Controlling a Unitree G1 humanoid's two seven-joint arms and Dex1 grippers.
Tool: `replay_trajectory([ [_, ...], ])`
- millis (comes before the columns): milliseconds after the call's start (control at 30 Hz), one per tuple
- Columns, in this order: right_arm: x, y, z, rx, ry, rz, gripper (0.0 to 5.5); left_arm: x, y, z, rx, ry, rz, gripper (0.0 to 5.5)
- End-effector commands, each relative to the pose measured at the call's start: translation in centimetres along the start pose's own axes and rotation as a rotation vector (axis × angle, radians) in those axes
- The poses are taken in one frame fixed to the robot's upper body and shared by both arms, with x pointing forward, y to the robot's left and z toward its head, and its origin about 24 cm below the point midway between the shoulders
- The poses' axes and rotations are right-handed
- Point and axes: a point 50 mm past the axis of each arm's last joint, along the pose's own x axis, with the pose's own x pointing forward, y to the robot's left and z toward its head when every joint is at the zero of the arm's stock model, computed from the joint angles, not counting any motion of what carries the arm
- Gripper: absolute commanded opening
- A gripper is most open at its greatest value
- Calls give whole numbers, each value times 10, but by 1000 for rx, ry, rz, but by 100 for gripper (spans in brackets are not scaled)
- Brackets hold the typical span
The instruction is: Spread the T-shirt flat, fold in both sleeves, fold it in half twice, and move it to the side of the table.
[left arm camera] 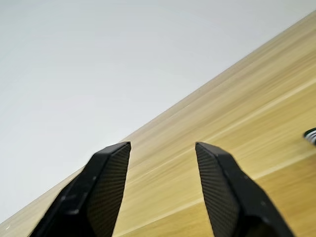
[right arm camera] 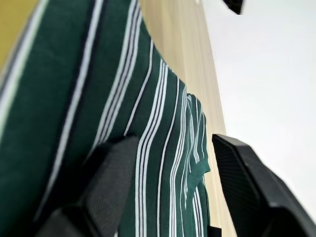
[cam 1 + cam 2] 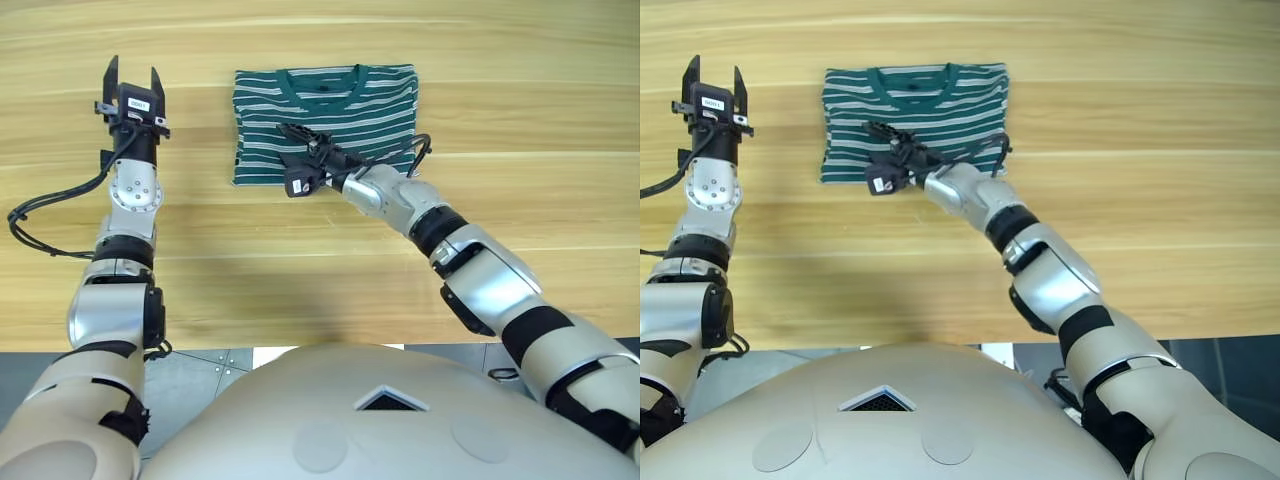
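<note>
The green T-shirt with white stripes lies folded into a compact rectangle at the far middle of the wooden table, collar toward the far edge. My right gripper lies low over the shirt's left front part, open, with striped cloth showing between and under its fingers. My left gripper stands open over bare wood to the left of the shirt, a hand's width from it, holding nothing.
Bare wood stretches right of the shirt and across the whole near half of the table. The table's far edge runs close beyond the left gripper. A black cable loops out from the left arm.
</note>
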Motion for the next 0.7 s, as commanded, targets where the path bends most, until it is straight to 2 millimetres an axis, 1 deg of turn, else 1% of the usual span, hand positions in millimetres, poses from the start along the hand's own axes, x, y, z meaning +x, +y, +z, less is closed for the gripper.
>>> replay_trajectory([
  [33,-44,51,-20,-16,-45,341,280,1,-7,11,-12,-60,-62,243],
  [67,-61,54,-21,-8,-103,384,280,3,-9,15,-5,-80,-87,243],
  [133,-113,63,-22,42,-192,474,280,5,-15,23,33,-121,-147,243],
  [167,-135,66,-21,68,-205,504,280,6,-18,25,48,-133,-168,243],
  [200,-173,65,-25,126,-170,502,280,6,-22,30,85,-161,-216,243],
  [267,-230,54,-33,204,-53,460,280,6,-30,37,152,-211,-304,243],
  [300,-251,44,-38,221,19,415,280,6,-33,41,189,-239,-344,243],
  [333,-263,34,-45,213,88,372,280,7,-36,45,213,-261,-369,243],
  [367,-269,24,-49,206,131,336,280,8,-40,48,238,-278,-387,243],
  [400,-266,11,-51,188,140,267,280,9,-45,52,258,-297,-411,243],
  [433,-260,-1,-50,180,122,203,280,10,-50,56,267,-315,-429,243],
  [467,-249,-14,-44,195,66,109,280,11,-57,61,275,-341,-456,243],
  [533,-233,-54,-29,295,-87,-199,280,9,-79,77,296,-441,-569,243],
  [600,-227,-83,-24,422,-185,-431,280,1,-102,92,294,-544,-699,243],
  [667,-224,-97,-29,514,-200,-559,280,-7,-121,105,262,-619,-787,243],
  [700,-224,-103,-36,545,-173,-622,280,-13,-134,113,242,-658,-849,243],
])
